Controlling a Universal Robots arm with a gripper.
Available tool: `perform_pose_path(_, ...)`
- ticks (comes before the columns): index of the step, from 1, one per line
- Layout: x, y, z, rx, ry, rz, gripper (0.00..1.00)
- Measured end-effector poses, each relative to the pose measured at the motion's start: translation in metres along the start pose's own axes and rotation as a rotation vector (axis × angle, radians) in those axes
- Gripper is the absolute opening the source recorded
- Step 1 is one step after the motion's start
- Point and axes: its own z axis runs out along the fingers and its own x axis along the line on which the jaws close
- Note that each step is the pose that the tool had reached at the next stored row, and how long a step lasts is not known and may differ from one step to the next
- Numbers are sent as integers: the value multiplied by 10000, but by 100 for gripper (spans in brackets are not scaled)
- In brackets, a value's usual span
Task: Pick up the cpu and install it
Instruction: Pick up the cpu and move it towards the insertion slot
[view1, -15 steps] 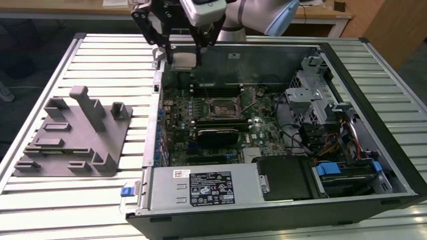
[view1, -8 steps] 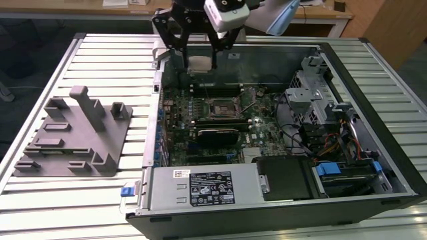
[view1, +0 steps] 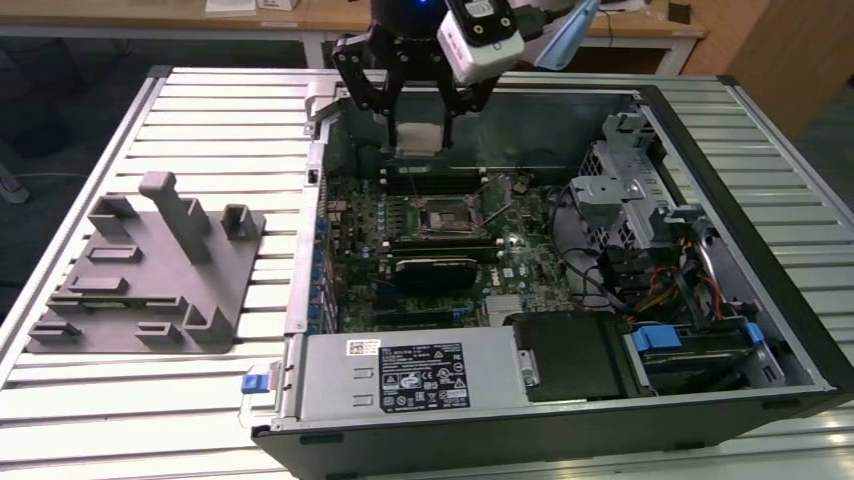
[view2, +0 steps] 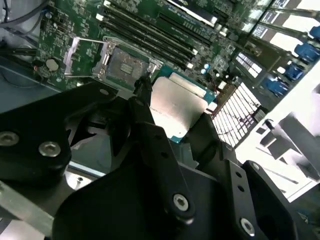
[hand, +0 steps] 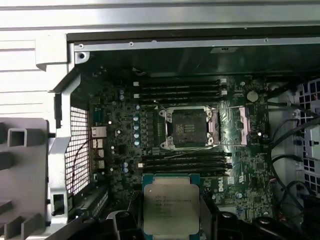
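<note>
My gripper (view1: 419, 140) hangs above the far end of the open computer case (view1: 787, 340), shut on the cpu (view1: 420, 137), a small flat square chip with a silver top. In both wrist views the cpu (hand: 170, 206) (view2: 176, 104) sits between the black fingers (view2: 150, 125), held in the air above the motherboard (view1: 521, 265). The open cpu socket (view1: 441, 217) (hand: 188, 126) (view2: 123, 64) lies on the board beyond the chip, its metal frame flipped open and its lever raised. The chip is apart from the socket.
A grey plastic fixture (view1: 140, 275) with posts stands on the slatted table (view1: 200, 110) at the exterior view's left. Inside the case are memory slots (hand: 180, 90), a power supply (view1: 414, 375), drive cages (view1: 627, 195) and cables (view1: 667, 290). Case walls ring the board.
</note>
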Motion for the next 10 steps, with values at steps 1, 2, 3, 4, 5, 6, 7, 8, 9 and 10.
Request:
perform_pose_path(1,-9,3,18,0,1,-9,54)
perform_pose_path(2,-17,6,38,-3,0,-19,54)
perform_pose_path(3,-24,10,56,-3,0,-28,54)
perform_pose_path(4,-31,14,74,-2,1,-35,54)
perform_pose_path(5,-37,18,94,-1,2,-42,54)
perform_pose_path(6,-42,22,111,0,3,-47,54)
perform_pose_path(7,-48,27,130,-1,2,-53,54)
perform_pose_path(8,-52,32,149,-2,2,-58,54)
perform_pose_path(9,-57,37,167,-2,2,-64,54)
perform_pose_path(10,-63,42,186,-3,3,-72,54)
